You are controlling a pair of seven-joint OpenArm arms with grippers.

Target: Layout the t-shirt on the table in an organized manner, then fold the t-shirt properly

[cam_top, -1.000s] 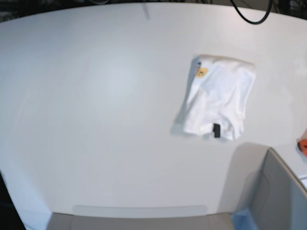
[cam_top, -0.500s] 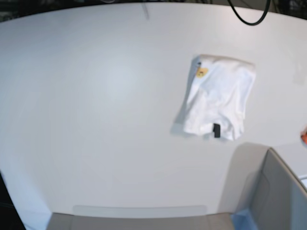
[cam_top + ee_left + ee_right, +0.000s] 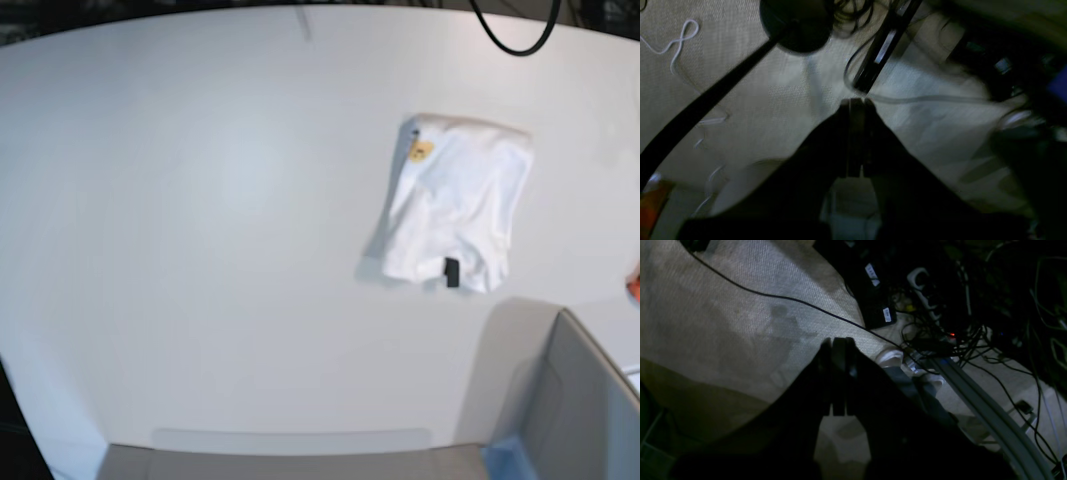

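Only the base view shows the tabletop (image 3: 200, 250) and the t-shirt (image 3: 455, 205). The t-shirt is seen folded into a flat, roughly rectangular bundle on the right side of the tabletop, well away from the near edge. A small black tag (image 3: 452, 271) is seen at its near end and a bit of yellow print (image 3: 420, 151) near its far left corner. A grey box (image 3: 585, 410) with a blue corner is seen at the lower right, near the t-shirt but apart from it. No arm is seen in this view.

The wrist views show only what lies off the tabletop. In the left wrist view the left gripper (image 3: 856, 104) is seen pressed tight together, with nothing in it, over pale carpet (image 3: 740, 90). In the right wrist view the right gripper (image 3: 838, 341) is seen tight together too, with nothing in it, over carpet with a thin black cable (image 3: 780, 298) across it.

One t-shirt, one tabletop, one box and two grippers are counted.

The t-shirt is found in the same spot and the same shape as a second ago. The orange thing at the right edge (image 3: 634, 287) now shows less.
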